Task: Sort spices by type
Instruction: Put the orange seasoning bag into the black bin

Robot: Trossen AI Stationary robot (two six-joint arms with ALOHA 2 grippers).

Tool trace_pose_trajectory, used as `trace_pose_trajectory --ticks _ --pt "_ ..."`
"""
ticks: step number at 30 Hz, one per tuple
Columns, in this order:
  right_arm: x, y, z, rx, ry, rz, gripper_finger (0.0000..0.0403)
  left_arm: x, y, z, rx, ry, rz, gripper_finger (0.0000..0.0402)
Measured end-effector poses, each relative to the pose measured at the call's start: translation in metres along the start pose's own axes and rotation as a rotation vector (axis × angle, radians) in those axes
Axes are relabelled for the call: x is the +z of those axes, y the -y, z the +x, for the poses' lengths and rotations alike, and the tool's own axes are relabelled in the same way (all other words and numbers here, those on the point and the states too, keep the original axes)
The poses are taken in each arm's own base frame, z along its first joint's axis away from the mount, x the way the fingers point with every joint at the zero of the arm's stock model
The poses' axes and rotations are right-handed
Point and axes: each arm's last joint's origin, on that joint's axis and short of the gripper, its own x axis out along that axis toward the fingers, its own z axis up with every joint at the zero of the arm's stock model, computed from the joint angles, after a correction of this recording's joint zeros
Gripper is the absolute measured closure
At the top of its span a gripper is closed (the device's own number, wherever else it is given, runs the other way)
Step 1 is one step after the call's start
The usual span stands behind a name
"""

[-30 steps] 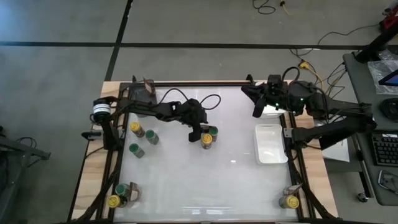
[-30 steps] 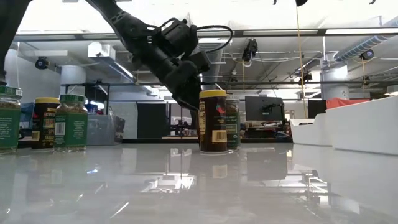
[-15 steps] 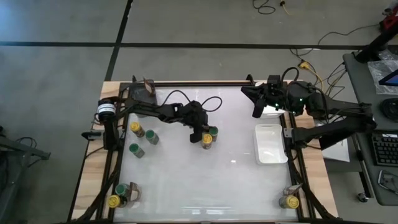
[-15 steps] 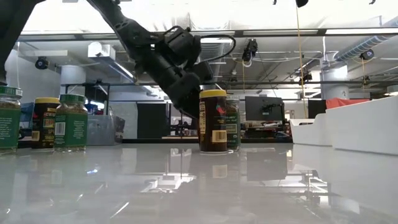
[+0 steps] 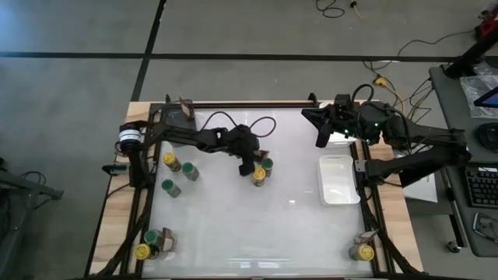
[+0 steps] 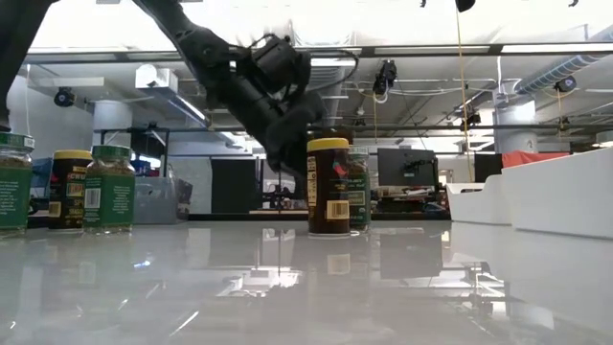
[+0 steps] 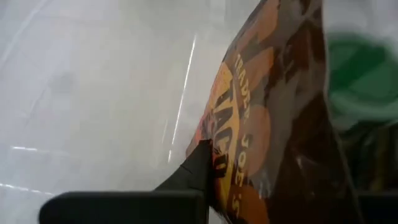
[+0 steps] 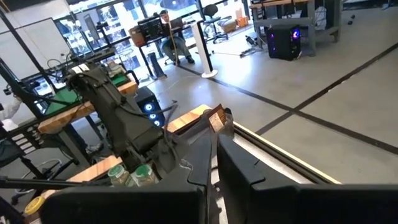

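My left gripper [image 5: 250,164] is at mid-table, shut on an orange-brown seasoning packet [image 7: 267,112], which shows brownish in the high view [image 5: 263,154]. Right beside it stand two spice jars, one yellow-lidded [image 5: 259,175] [image 6: 329,187] and one green-lidded [image 5: 267,165]. Three more jars stand at the left: one yellow-lidded [image 5: 170,161] and two green-lidded [image 5: 189,172] [image 5: 169,187]. My right gripper [image 5: 320,140] hangs shut above the far right of the table, holding nothing. My left gripper pinches the packet at its edge [image 7: 217,155] between its two fingers; one dark fingertip [image 7: 196,165] shows on it. The packet stands tilted next to the green lid [image 7: 360,74]. The gripper hides whether its lower end rests on the table.
A white tray [image 5: 339,180] lies at the right, with another [image 5: 345,134] under my right arm. Jars and packets sit in the near-left corner [image 5: 152,243], the near-right corner [image 5: 360,249] and the far-left corner [image 5: 184,106]. The near middle of the table is bare.
My left gripper has shut on the packet beside the yellow-lidded jar, shifting only slightly. The jars have stayed where they were.
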Motion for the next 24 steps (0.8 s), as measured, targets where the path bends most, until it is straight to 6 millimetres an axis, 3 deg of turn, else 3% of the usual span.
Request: trace_pose_trajectory --ticks 5,11,18,24 --pt "0.0 0.0 0.0 0.0 -0.002 -0.001 0.0385 0.016 0.001 -0.036 0.062 0.038 -0.051 0.0387" --pt "-0.001 0.0 0.0 -0.002 -0.008 -0.006 0.0385 0.022 -0.004 -0.103 0.313 0.014 -0.182 0.0388" --pt "-0.001 0.0 0.0 -0.002 -0.006 -0.022 0.0385 -0.002 -0.028 -0.182 0.685 -0.074 -0.52 0.0389" --pt "-0.001 0.0 0.0 -0.002 -0.007 -0.025 0.0385 -0.029 -0.056 -0.222 0.928 -0.138 -0.803 0.0389"
